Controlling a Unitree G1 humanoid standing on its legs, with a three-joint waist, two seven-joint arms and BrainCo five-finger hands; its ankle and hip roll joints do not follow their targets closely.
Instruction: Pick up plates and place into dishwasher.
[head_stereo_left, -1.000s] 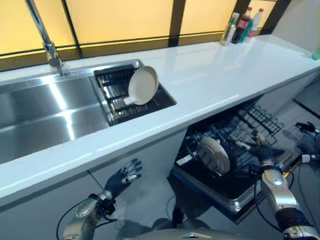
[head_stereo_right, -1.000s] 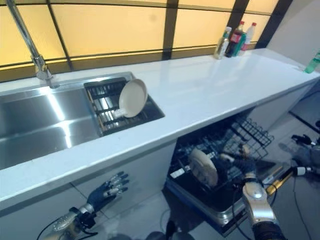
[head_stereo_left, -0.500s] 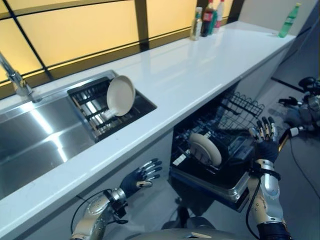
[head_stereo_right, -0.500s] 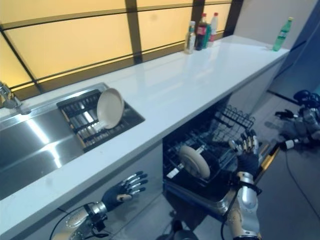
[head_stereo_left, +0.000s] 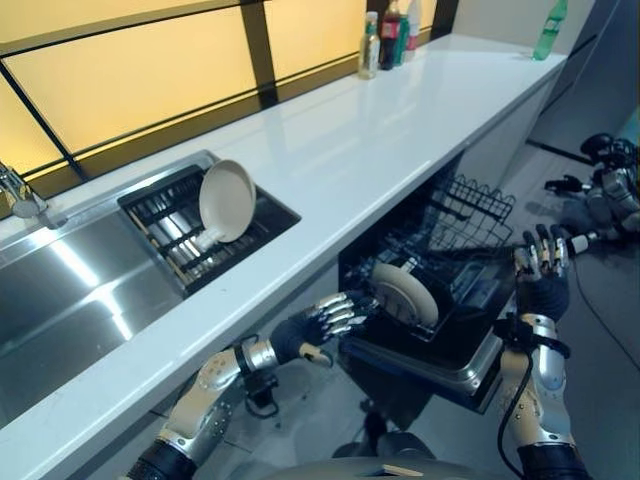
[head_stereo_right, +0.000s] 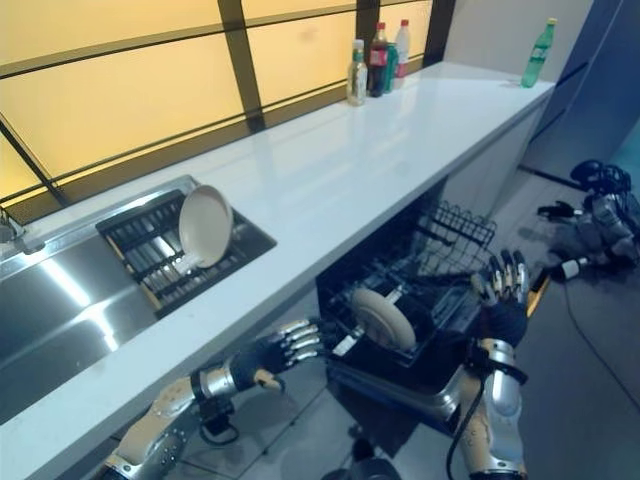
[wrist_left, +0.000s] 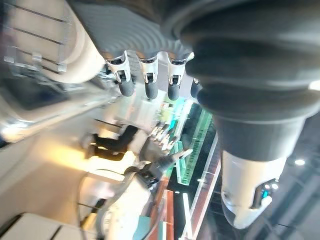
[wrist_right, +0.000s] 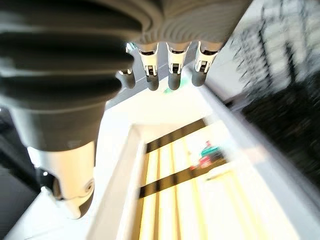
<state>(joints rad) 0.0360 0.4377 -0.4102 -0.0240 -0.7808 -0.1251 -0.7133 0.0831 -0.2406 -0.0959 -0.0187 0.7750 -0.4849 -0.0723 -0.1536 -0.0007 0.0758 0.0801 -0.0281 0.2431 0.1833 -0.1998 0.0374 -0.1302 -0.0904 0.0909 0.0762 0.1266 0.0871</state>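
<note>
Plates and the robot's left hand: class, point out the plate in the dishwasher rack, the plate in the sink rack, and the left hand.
Dishwasher plate (head_stereo_left: 404, 292), left eye view, its pale face.
Sink plate (head_stereo_left: 226, 188), left eye view, centre of its face.
Left hand (head_stereo_left: 305, 329), left eye view, its dark back.

Both eye views are looking down from the robot's head, sharing the countertop (head_stereo_left: 400, 140), sink (head_stereo_left: 70, 290) and open dishwasher (head_stereo_left: 440, 300). Each wrist view is peering very closely along its own fingers.

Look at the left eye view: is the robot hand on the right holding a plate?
No: the right robot hand is raised with straight fingers, apart from the plate in the dishwasher rack.
</note>
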